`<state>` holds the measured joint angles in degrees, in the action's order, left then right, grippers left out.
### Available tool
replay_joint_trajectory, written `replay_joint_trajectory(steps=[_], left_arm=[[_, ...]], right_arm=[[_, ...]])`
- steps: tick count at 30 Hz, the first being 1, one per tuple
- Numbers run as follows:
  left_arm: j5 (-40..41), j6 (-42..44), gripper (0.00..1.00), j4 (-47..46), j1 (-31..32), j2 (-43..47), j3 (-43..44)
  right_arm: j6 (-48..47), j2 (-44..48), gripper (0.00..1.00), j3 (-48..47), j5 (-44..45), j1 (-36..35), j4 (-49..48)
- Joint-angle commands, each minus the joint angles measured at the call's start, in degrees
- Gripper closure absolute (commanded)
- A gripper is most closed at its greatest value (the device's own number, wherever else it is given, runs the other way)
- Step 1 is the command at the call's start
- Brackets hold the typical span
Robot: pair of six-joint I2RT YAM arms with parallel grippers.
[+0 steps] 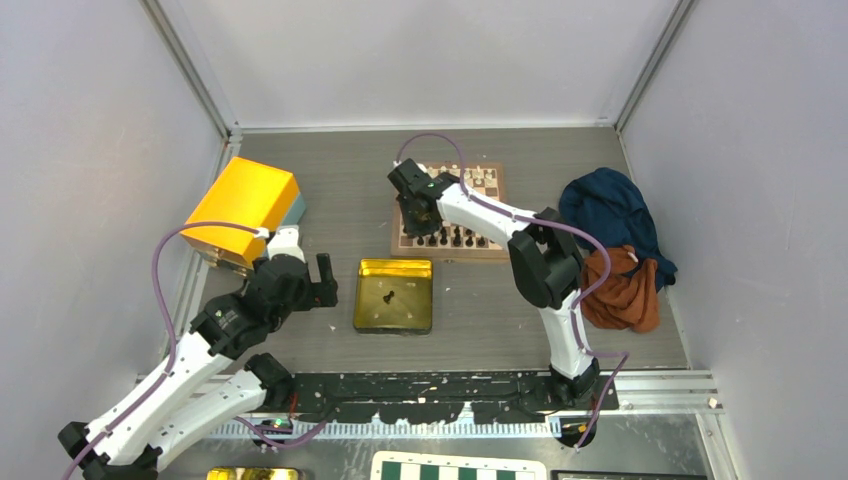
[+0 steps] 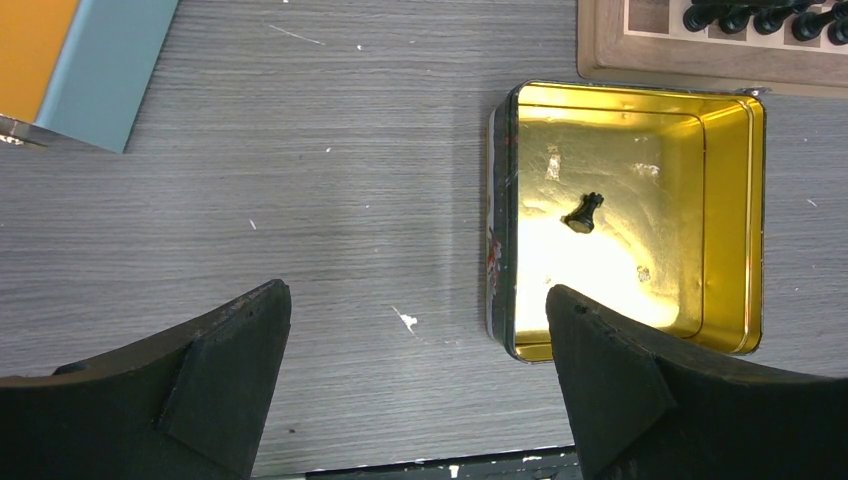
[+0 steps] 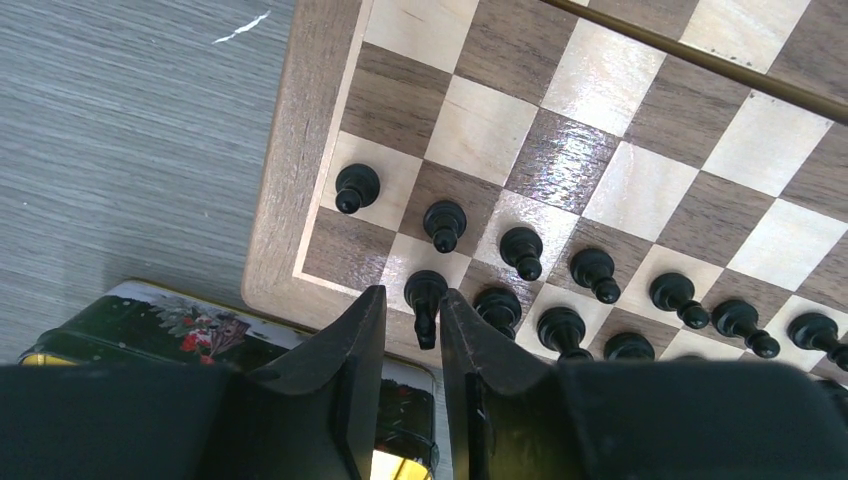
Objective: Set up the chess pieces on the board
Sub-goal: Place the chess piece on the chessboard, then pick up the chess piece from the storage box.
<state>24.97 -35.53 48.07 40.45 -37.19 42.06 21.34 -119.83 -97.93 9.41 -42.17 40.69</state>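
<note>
**A:** Where do we stand?

**B:** We have the board [image 3: 290, 180] at the far middle, black pieces [image 3: 521, 250] ranked along its near edge. The gold tin [image 2: 503, 230] sits just off it at seven o'clock.

**A:** And our arms?

**B:** Our left gripper [image 2: 418, 298] hovers at the tin's nine o'clock, jaws wide apart, holding nothing. Our right gripper [image 3: 405, 335] is low over the board's near-left corner. Its jaws stand narrowly apart around a black piece [image 3: 425, 295] in the back rank; whether they pinch it we cannot tell.

**A:** So we are placing it?

**B:** We judge so. Next we need a straight lift clear of the pieces beside it. Then we fetch the lone piece [image 2: 583, 213] lying in the tin, likely for the bare corner square [image 3: 340, 250] at this one's nine o'clock.
</note>
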Motion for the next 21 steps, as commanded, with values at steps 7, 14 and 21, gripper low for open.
replay_joint_trajectory(steps=[7,14,21], left_arm=[[-0.2,0.4,0.00,-2.0,0.1,-0.5,0.7],[-0.5,0.9,0.00,-1.7,0.1,-0.9,1.3],[-1.4,1.1,0.00,-1.0,0.1,-1.0,2.7]], right_arm=[[-1.9,7.6,0.67,-3.6,2.9,-2.1,1.6],[-1.5,10.5,0.64,-4.4,5.7,-5.2,4.3],[4.3,13.0,0.64,-2.3,8.6,-10.5,4.8]])
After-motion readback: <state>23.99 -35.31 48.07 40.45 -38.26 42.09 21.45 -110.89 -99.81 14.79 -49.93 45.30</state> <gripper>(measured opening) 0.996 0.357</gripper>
